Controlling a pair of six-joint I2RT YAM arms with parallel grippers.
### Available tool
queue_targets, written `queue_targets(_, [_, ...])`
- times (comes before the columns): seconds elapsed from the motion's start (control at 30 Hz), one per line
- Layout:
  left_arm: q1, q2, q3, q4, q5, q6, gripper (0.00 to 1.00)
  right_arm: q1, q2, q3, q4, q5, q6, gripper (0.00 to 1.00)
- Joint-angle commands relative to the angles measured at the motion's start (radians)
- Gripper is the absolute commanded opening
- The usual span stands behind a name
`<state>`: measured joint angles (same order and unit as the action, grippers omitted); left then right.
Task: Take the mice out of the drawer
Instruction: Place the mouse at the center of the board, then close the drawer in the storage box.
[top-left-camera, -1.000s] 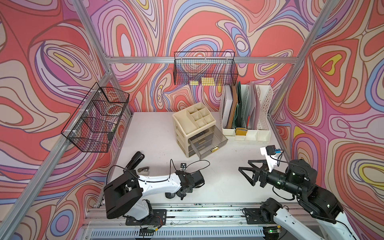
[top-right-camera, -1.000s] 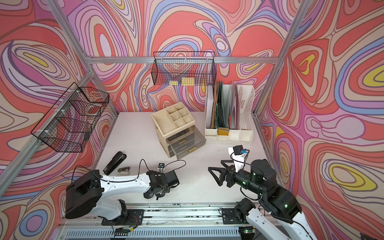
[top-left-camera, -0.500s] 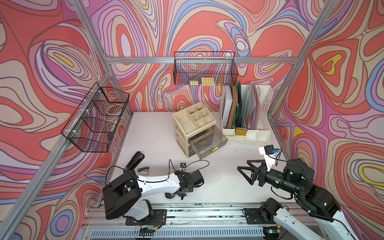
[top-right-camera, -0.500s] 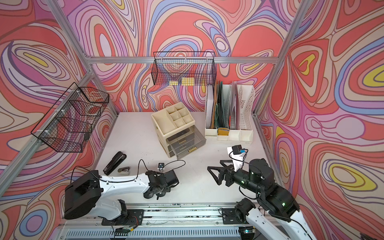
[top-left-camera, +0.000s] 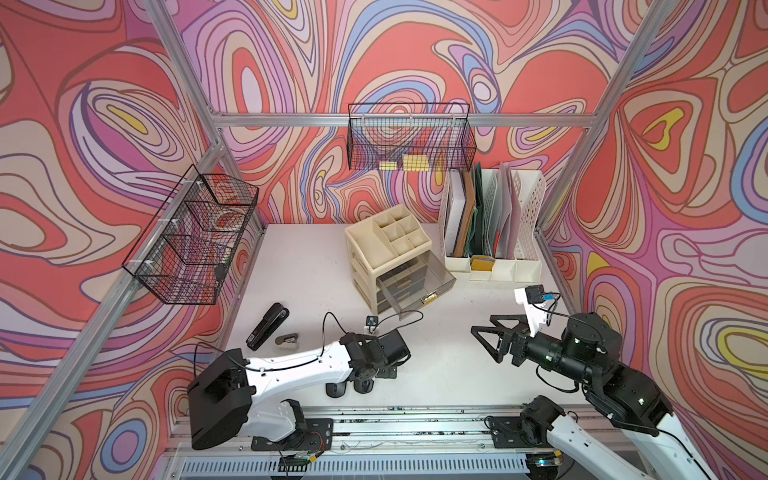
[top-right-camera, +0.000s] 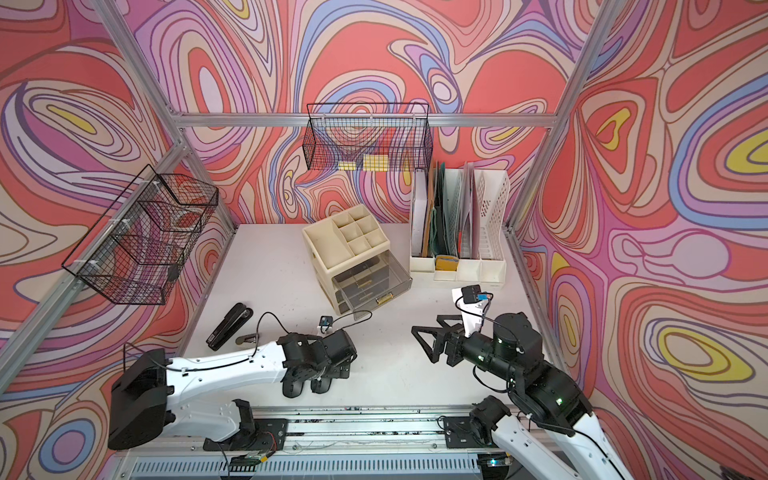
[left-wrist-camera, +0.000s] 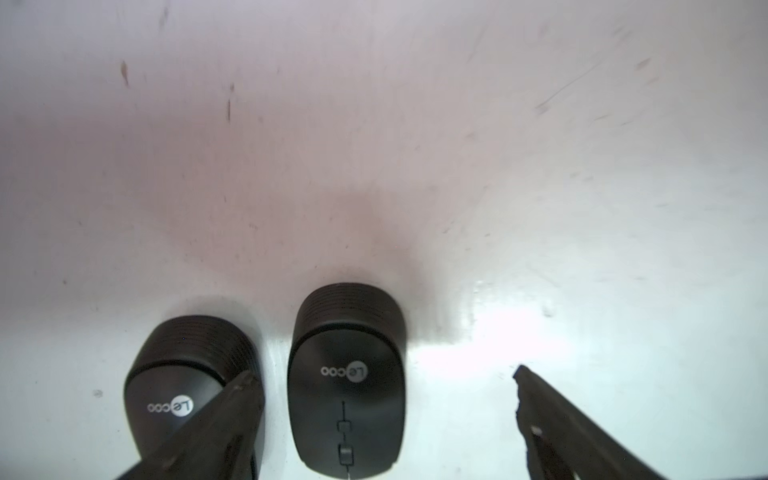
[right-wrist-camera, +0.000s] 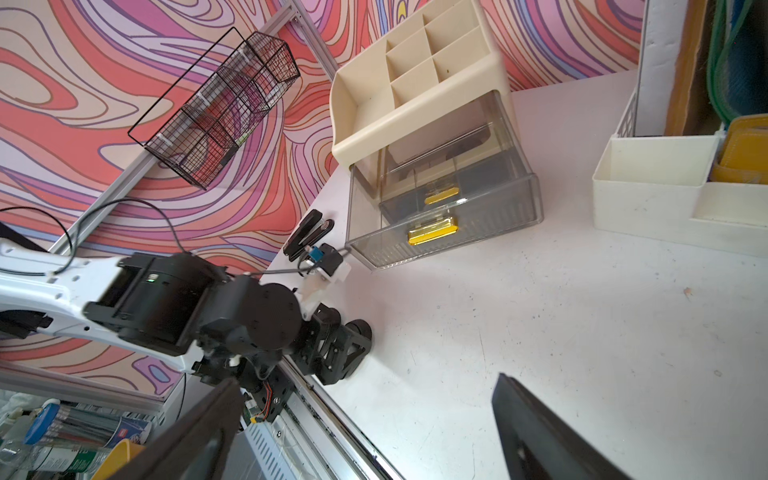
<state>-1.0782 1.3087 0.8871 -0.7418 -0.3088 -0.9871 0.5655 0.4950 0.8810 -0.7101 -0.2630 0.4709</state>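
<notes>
Well apart from the open clear drawer (top-left-camera: 428, 299), a black oval mouse (left-wrist-camera: 346, 386) lies flat on the white table (left-wrist-camera: 374, 145), scroll wheel and white logo up. A second mouse (left-wrist-camera: 174, 374) lies just beside it, not touching.

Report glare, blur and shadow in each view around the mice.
Left wrist view: glare on the table beside two sharp mice, left gripper fingers blurred. In both top views: mice dark, half hidden under the left arm. Right wrist view: right gripper fingers blurred.
</notes>
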Motion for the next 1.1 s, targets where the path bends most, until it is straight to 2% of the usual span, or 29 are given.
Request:
queue_targets(0.0, [0.005, -0.065, 0.117, -0.094, -0.057, 0.151, 0.99, 0.002, -0.001, -0.030, 0.075, 0.053, 0.027, 0.98])
queue_targets(0.13, [0.026, -0.089, 0.283, -0.155, -0.070, 0.275, 1.00, 0.003, 0.033, -0.055, 0.122, 0.087, 0.053, 0.98])
queue_targets(0.27, [0.086, -0.088, 0.441, -0.158, -0.025, 0.430, 0.99, 0.002, 0.056, -0.118, 0.223, 0.151, 0.107, 0.95])
queue_targets(0.43, [0.256, -0.036, 0.595, -0.137, 0.082, 0.589, 0.99, 0.002, 0.098, -0.189, 0.350, 0.149, 0.197, 0.89])
queue_targets(0.57, [0.412, 0.020, 0.667, -0.077, 0.219, 0.671, 0.99, 0.002, 0.130, -0.232, 0.416, 0.138, 0.245, 0.85])
queue_targets(0.77, [0.589, 0.053, 0.668, 0.083, 0.371, 0.712, 0.99, 0.002, 0.199, -0.260, 0.472, 0.060, 0.252, 0.82])
queue_targets(1.07, [0.805, 0.086, 0.590, 0.269, 0.533, 0.679, 0.99, 0.002, 0.272, -0.266, 0.505, 0.048, 0.255, 0.67])
